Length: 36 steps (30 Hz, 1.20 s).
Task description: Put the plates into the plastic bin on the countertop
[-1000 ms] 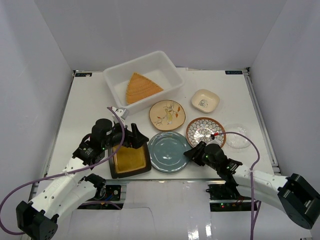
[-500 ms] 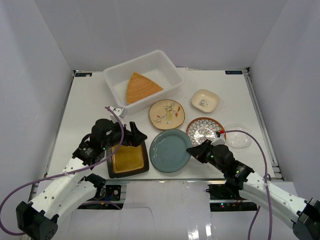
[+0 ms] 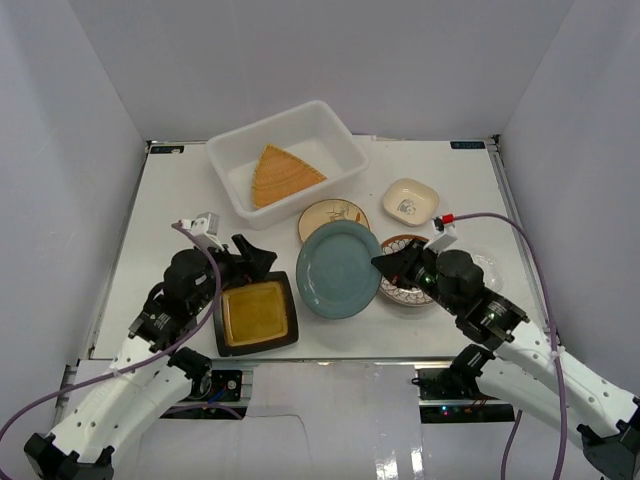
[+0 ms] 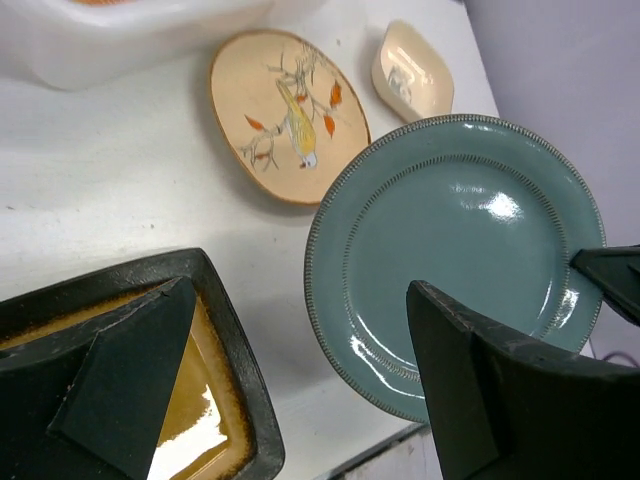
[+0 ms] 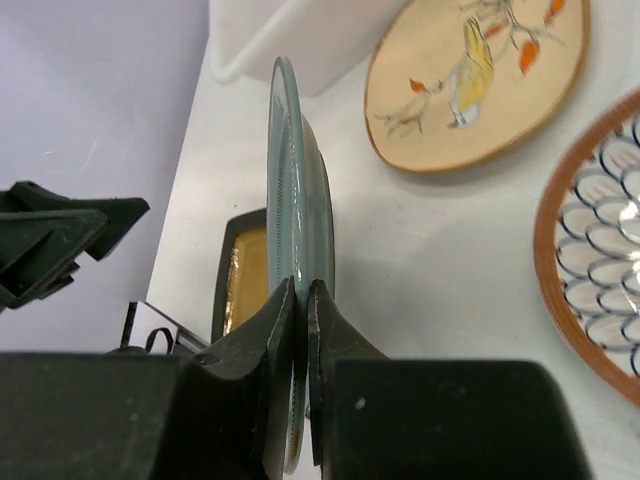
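My right end effector (image 3: 386,263) pinches the blue plate (image 3: 338,268) by its rim while the left end effector (image 3: 255,258) gapes wide; next I'd swing the plate over the bin (image 3: 340,150).

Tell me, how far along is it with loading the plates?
One done: the orange wedge plate lies in the bin. In hand: the right claw pinches the blue-grey plate by its rim, holding it at a tilt. Left outside: floral plate, mandala plate, cream square plate, clear plate, and black square plate by the open left claw.
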Tool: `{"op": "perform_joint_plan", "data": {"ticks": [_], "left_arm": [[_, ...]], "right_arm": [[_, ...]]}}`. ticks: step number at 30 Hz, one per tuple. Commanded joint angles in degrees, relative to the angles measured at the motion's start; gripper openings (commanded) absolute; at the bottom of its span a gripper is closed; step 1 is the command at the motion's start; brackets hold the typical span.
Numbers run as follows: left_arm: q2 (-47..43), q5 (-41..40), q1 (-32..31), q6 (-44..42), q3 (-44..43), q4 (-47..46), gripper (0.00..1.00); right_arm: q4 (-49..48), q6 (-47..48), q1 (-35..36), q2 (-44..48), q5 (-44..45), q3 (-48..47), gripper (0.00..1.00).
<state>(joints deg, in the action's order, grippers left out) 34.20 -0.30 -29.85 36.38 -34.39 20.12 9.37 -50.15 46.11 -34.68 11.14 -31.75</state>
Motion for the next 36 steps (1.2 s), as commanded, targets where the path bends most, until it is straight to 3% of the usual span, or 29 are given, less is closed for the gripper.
{"op": "perform_joint_plan", "data": {"ticks": [1,7,10,20,30,36], "left_arm": [[-3.5,-6.8,0.0,2.5,-0.6,1.1,0.97],[-6.1,-7.4,0.1,4.2,0.6,4.1,0.96],[-7.6,-7.5,0.1,4.6,1.5,5.0,0.96],[-3.4,0.2,0.1,7.7,4.8,-0.2,0.96],[5.1,2.4,0.1,9.7,7.4,-10.8,0.93],[13.6,3.1,0.2,8.2,7.2,-19.7,0.88]], "right_arm": [[-18.1,3.2,-4.2,-5.0,-2.9,-10.0,0.08],[-32.7,-3.5,-16.8,-24.9,-21.6,-21.6,0.08],[-34.1,-4.2,-18.2,-34.6,-23.7,-31.0,0.08],[-35.2,-4.6,-19.8,-71.1,-23.4,-62.1,0.08],[-29.1,-1.7,-19.2,-97.8,-27.3,-91.0,0.08],[-26.1,3.7,-18.6,-101.9,-24.9,-90.8,0.08]]}}
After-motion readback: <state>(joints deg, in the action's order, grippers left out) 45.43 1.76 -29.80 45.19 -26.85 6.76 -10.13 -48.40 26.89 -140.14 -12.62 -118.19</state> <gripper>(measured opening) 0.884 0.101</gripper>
